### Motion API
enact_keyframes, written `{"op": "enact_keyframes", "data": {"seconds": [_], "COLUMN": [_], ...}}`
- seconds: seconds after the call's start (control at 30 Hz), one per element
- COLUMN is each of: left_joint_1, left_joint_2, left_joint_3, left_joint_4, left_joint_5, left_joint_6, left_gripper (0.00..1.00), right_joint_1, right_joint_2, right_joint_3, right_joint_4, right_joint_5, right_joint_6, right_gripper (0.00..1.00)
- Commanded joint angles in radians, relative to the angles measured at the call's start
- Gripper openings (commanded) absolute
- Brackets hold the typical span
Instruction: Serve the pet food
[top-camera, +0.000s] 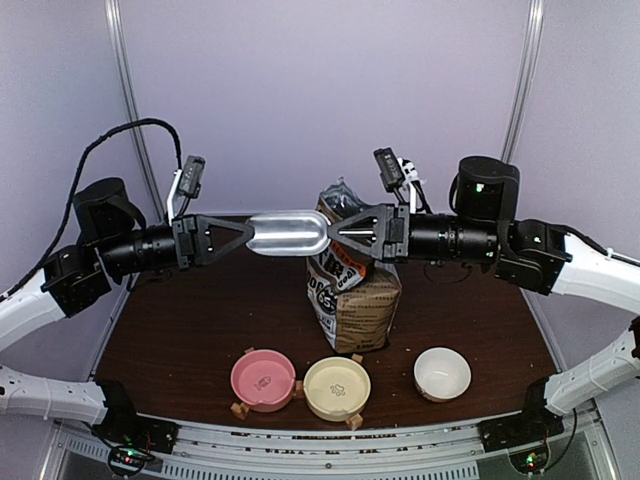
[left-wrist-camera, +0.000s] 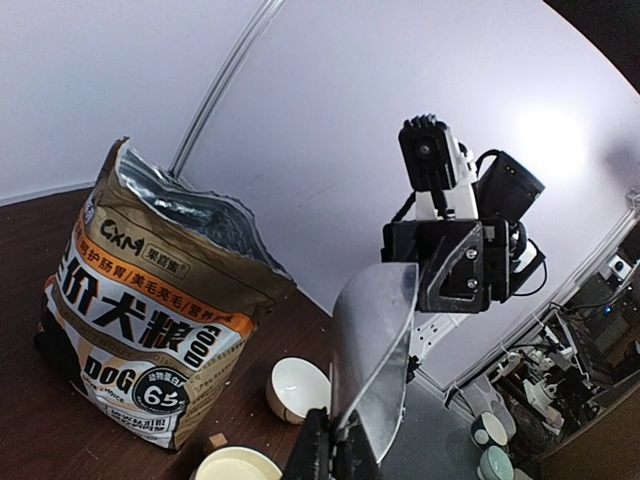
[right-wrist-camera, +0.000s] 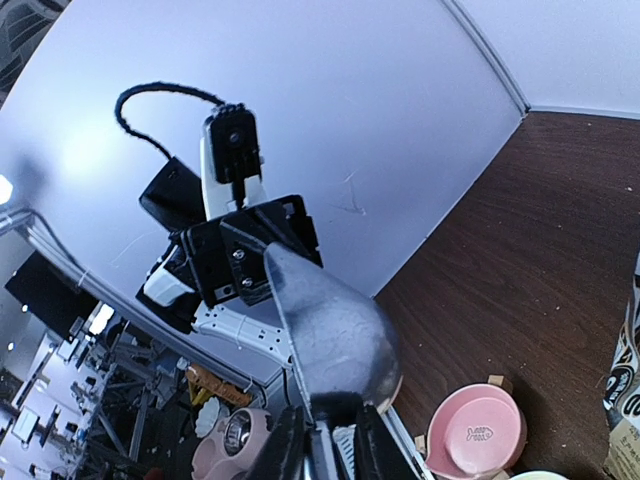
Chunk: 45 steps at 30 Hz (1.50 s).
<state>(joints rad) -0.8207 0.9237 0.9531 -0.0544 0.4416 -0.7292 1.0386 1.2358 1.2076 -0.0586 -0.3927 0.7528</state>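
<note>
One scoop (top-camera: 288, 232) hangs level between the two grippers, above the table (top-camera: 180, 330). The left gripper (top-camera: 245, 235) is clamped on one end. The right gripper (top-camera: 330, 232) has its jaws on either side of the other end; I cannot tell whether they press it. One open-topped bag (top-camera: 352, 300) stands below the right jaws. Lower and nearer than both jaws sit three in a row: a pink bowl (top-camera: 263, 378), a yellow bowl (top-camera: 337, 388) and a white bowl (top-camera: 442, 373). No kibble can be seen; the bag's inside is hidden.
</note>
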Motion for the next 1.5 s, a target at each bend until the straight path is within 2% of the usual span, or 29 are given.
{"op": "enact_keyframes", "data": {"seconds": [0.0,0.13,0.23,0.37,0.43,0.5,0.63,0.83,1.03,1.17,1.33,1.47], "left_joint_1": [0.002,0.001,0.002,0.002,-0.001,-0.011,-0.035,-0.041,-0.041,-0.041,-0.032,-0.031], "left_joint_2": [-0.012,-0.011,0.004,0.076,0.136,0.210,0.391,0.638,0.819,0.869,0.943,0.968], "left_joint_3": [-0.013,-0.015,0.004,0.128,0.209,0.301,0.494,0.777,0.983,1.011,1.037,1.027], "left_joint_4": [0.054,0.050,0.009,-0.162,-0.253,-0.326,-0.405,-0.572,-0.702,-0.714,-0.701,-0.694], "left_joint_5": [0.000,-0.007,-0.031,-0.121,-0.173,-0.225,-0.280,-0.434,-0.485,-0.512,-0.457,-0.416], "left_joint_6": [-0.007,-0.008,0.003,0.074,0.113,0.139,0.147,0.177,0.206,0.209,0.219,0.196], "left_gripper": [0.00,0.00,0.00,0.48,0.62,0.70,0.80,0.96,0.98,0.98,0.96,0.54], "right_joint_1": [0.009,0.009,0.009,0.004,-0.005,-0.011,-0.013,-0.015,-0.015,-0.017,-0.031,-0.073], "right_joint_2": [-0.001,-0.005,-0.021,-0.074,-0.105,-0.124,-0.109,-0.012,0.112,0.207,0.394,0.530], "right_joint_3": [0.030,0.030,0.031,0.073,0.111,0.160,0.274,0.420,0.543,0.612,0.744,0.819], "right_joint_4": [0.008,0.005,-0.025,-0.195,-0.306,-0.422,-0.632,-0.814,-0.931,-0.992,-1.113,-1.235], "right_joint_5": [-0.005,0.006,0.035,0.179,0.284,0.394,0.603,0.689,0.657,0.678,0.728,0.803], "right_joint_6": [-0.009,-0.016,-0.036,-0.136,-0.188,-0.242,-0.324,-0.401,-0.480,-0.492,-0.461,-0.381], "right_gripper": [0.12,0.00,0.00,0.00,0.00,0.00,0.00,0.00,0.00,0.00,0.00,0.00]}}
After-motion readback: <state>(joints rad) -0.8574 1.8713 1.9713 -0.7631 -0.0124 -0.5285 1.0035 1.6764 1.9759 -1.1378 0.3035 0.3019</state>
